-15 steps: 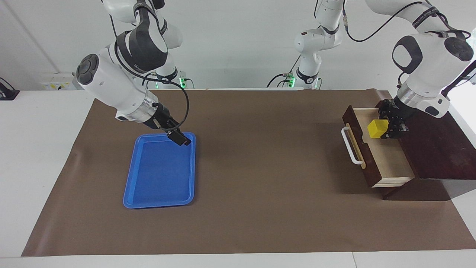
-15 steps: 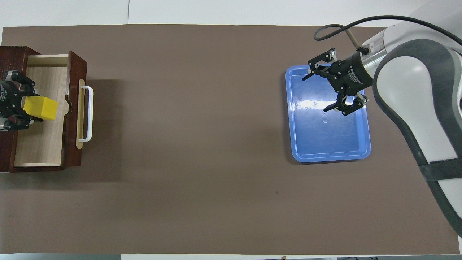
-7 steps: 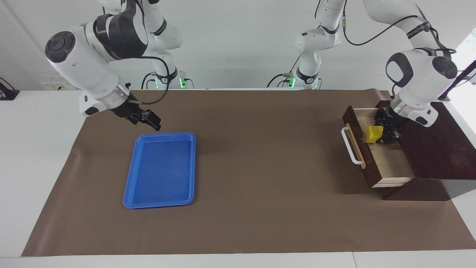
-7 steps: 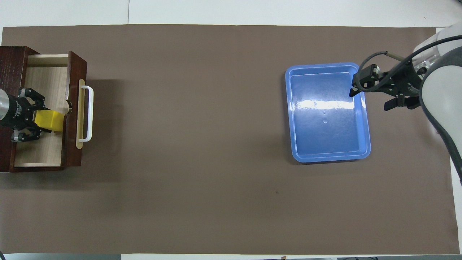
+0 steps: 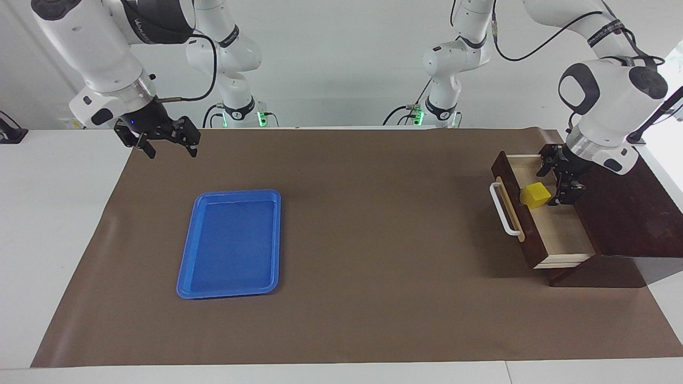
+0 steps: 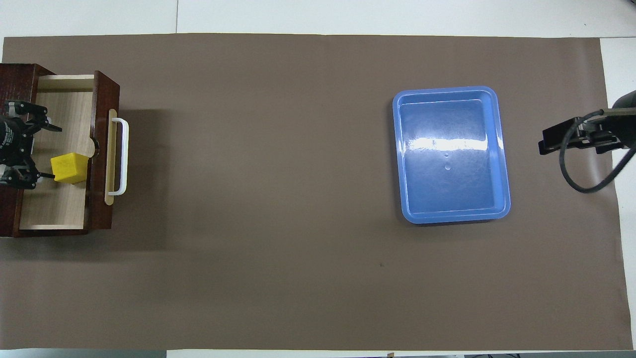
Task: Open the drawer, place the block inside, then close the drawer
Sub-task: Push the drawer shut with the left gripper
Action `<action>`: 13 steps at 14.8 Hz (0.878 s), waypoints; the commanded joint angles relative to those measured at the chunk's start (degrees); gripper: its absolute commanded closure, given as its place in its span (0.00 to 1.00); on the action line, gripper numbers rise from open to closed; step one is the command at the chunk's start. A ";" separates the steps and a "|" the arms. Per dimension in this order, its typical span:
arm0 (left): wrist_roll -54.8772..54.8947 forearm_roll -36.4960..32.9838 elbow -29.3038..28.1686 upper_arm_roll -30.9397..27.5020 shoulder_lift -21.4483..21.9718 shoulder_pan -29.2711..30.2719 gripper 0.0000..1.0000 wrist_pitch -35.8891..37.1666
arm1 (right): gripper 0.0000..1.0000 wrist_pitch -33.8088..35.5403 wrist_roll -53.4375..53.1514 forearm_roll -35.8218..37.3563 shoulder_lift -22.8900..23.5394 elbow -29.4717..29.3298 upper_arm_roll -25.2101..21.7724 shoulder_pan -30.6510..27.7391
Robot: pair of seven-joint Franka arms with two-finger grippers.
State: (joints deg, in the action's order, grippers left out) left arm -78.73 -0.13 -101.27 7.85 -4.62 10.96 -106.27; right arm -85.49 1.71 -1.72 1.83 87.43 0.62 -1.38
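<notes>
The drawer (image 5: 565,234) of the dark brown box (image 5: 629,213) is pulled out, its white bar handle (image 5: 504,210) facing the table's middle. The yellow block (image 5: 535,194) rests on the pale drawer floor against the drawer front; it also shows in the overhead view (image 6: 69,168). My left gripper (image 5: 550,185) is open over the drawer (image 6: 54,209), with the block just off its fingertips (image 6: 45,174). My right gripper (image 5: 172,153) is open and empty, raised over the mat's corner at the right arm's end.
A flat blue tray (image 5: 184,266) lies empty on the brown mat (image 5: 373,240) toward the right arm's end; it also shows in the overhead view (image 6: 397,149). The drawer box stands at the left arm's end.
My left gripper lowered the block into the drawer, opened and let it go. My right gripper rose off the blue tray and drew back toward its own end.
</notes>
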 commanded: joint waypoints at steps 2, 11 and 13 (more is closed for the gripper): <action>-10.98 -4.17 -0.55 -0.12 -2.41 -12.94 0.00 0.21 | 0.00 0.59 9.95 2.86 -3.68 3.62 2.18 -3.88; -1.53 -4.44 -8.69 -0.56 0.41 -1.92 0.00 -8.94 | 0.00 -1.52 8.22 3.04 -3.15 4.77 2.54 -3.98; -0.03 -5.23 -8.24 -0.56 0.14 -0.50 0.00 -9.74 | 0.00 -2.13 8.22 3.48 -3.24 5.20 2.54 -3.98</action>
State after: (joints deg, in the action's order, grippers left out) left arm -81.00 -4.14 -108.71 7.07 -5.52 8.68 -114.31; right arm -86.77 10.36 0.19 -0.63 91.34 1.95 -4.24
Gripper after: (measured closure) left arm 0.000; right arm 0.000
